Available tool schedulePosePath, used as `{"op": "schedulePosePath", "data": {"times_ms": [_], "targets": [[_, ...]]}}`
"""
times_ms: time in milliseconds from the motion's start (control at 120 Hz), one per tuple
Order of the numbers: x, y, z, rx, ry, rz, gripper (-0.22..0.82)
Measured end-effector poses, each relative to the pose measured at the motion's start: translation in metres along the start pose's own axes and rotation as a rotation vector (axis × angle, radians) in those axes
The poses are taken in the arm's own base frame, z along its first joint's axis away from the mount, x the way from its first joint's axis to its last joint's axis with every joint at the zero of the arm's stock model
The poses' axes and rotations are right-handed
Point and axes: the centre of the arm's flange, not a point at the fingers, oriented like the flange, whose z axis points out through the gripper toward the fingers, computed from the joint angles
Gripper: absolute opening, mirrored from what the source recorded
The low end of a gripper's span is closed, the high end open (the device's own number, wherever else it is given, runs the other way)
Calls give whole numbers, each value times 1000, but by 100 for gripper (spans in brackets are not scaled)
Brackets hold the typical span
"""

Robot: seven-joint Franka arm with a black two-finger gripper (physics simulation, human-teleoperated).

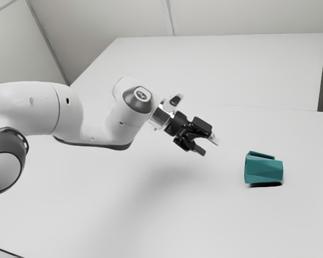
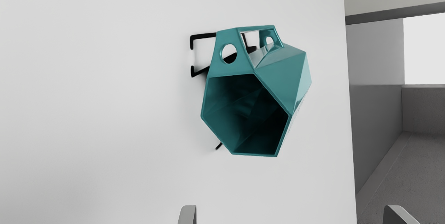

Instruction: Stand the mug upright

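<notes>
Mug (image 1: 264,171) on its side on the worktop (image 1: 215,226), at the wide hand's (image 1: 209,147) four o'clock in the exterior view.

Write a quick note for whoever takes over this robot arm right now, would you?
Fingers: open, holding nothing, raised above the table and short of the mug.
Mug: lying on its side on the table, its open end facing the fingers.
Done: the mug has not been set upright.
Left: grasp the mug, turn it bottom down, stand it on the table, let go.
</notes>
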Motion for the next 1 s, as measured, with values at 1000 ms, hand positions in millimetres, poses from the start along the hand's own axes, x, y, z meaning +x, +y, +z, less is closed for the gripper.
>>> {"op": "schedulePosePath", "data": {"times_ms": [1000], "targets": [[14, 15, 101, -95, -47, 52, 58]]}}
